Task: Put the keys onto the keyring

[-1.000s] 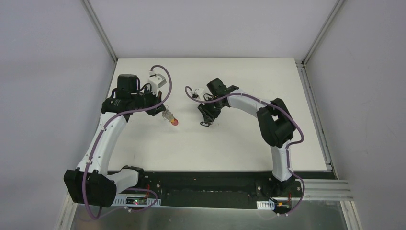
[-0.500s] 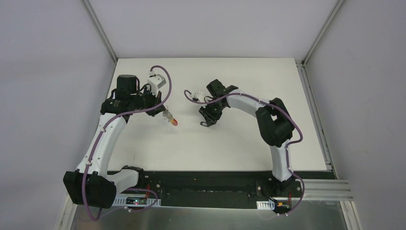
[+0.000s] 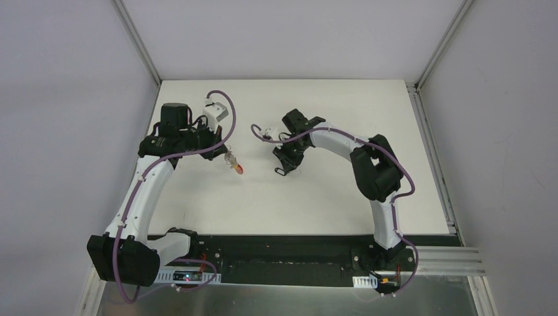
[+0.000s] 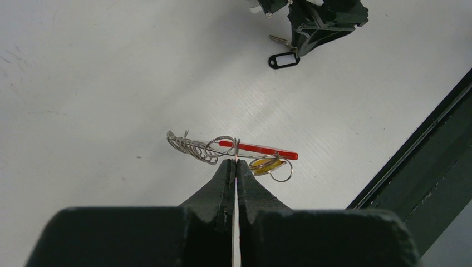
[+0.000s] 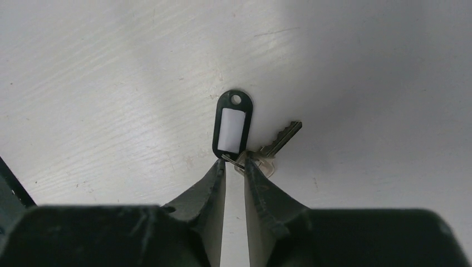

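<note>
One key [image 5: 232, 125] and one keyring [image 4: 234, 151] on a white table [image 3: 342, 112]; the key, silver-bladed with a black, white-windowed tag, lies mid-table; the keyring, a red band with wire loops, is pinched in the closed left gripper [image 4: 235, 163]; the right gripper [image 5: 235, 164], jaws narrow, straddles the key's small ring; whether it grips is unclear.

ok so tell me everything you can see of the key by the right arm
The key is small and silver, seemingly metal. Its toothed blade lies flat on the white table, angled away from the right end effector. Its head is partly hidden behind one finger. A small wire ring joins it to a black oval tag with a white label and a hole at its far end. The fingers flank that ring, nearly closed; whether they pinch it is unclear.
</note>
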